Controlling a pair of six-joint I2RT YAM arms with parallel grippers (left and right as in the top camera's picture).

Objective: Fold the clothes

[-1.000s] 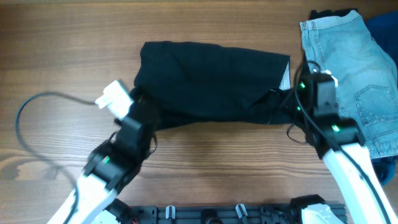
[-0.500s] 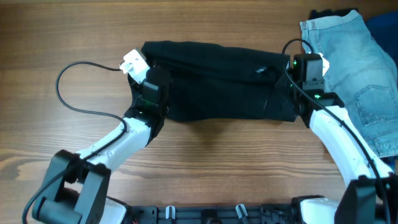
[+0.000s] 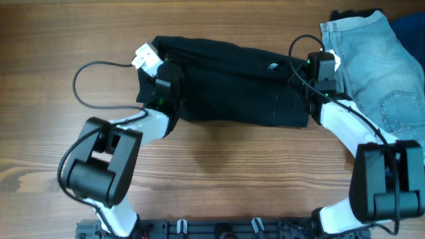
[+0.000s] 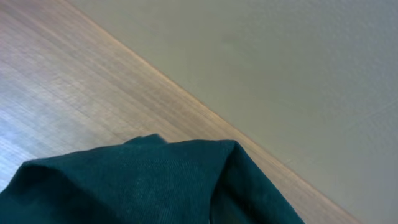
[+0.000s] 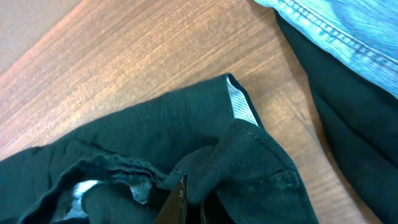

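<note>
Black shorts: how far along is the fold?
Done: the black shorts look doubled into a flat band across the table. In hand: left gripper and right gripper are each shut on an end, with fabric bunched at the right. Left: release, smooth, and probably one more fold end to end.

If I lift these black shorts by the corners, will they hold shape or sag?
Probably floppy: the black shorts bunch into soft folds in the right wrist view, so the middle would likely sag. They look thin, so probably light. On the smooth wooden table they may slide rather than stay put.
</note>
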